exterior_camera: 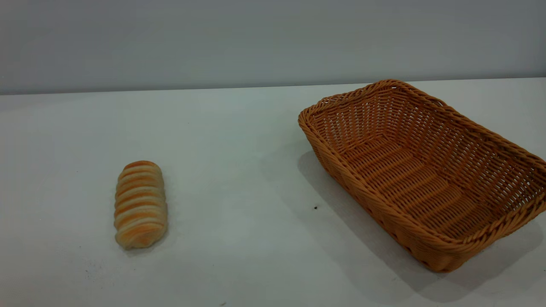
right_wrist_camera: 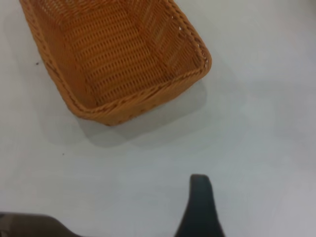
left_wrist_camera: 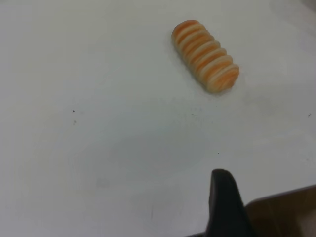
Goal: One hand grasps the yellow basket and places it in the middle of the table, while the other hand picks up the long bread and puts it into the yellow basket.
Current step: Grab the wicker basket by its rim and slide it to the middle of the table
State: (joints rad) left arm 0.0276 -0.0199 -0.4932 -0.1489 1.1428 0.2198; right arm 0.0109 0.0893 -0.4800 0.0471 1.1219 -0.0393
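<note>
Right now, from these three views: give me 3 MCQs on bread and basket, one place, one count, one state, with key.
1. In the exterior view, the bread lies:
A. inside the basket
B. on the table, left of the basket
C. on the basket's rim

2. How many breads show?
A. one
B. two
C. three

3. The basket is:
A. upside down
B. holding bread
C. upright, empty

Key: B, the bread rests on the bare table, well apart from the basket; A, a single striped loaf appears; C, its open woven bottom shows with nothing in it.
</note>
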